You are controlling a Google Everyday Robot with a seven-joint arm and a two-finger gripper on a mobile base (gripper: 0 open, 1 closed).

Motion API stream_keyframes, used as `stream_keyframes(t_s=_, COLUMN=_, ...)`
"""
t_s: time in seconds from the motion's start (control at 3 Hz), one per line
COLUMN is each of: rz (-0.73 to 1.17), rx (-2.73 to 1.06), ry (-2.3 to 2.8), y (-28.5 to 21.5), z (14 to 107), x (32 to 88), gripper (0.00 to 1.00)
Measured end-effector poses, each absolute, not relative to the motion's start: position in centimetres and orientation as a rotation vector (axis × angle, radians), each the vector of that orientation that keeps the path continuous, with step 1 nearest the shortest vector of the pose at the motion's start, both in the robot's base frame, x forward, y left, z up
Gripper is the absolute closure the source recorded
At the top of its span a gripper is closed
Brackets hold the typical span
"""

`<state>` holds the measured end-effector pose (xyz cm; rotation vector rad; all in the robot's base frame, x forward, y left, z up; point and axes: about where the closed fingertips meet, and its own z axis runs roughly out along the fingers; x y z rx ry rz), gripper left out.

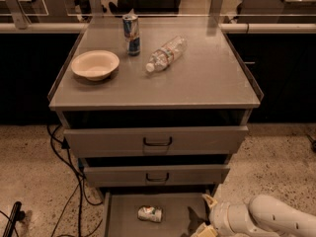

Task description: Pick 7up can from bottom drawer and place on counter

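The 7up can [150, 214] lies on its side in the open bottom drawer [122, 223]. Right of the can, not touching it, the gripper [207, 216] hangs with fingers spread, empty. Above the can, the counter [202, 83] carries a bowl [95, 64], a tall can [131, 34] and a bottle [165, 54].

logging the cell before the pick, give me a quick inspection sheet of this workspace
surface: counter flat, grey, low side rims
job's things: 7up can on its side in the bottom drawer, which is pulled out
clutter: bowl, upright blue-silver can, lying plastic bottle, all on the counter
grippers: gripper low at the drawer's right edge, open, apart from the can
cables: black cables on the floor at left
surroundings: speckled floor
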<state>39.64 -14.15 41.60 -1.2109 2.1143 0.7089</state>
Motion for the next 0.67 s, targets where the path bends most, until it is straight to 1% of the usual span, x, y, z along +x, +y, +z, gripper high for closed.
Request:
stream_keyframes(t_s=0.33, rz=0.709, rx=-1.211, ry=2.114, y=-14.2, z=41.6, x=39.6, gripper=0.00)
stream_keyframes(t_s=0.67, rz=0.770, rx=-1.239, ry=2.127, y=-10.5, z=37.4, x=39.7, gripper=0.00)
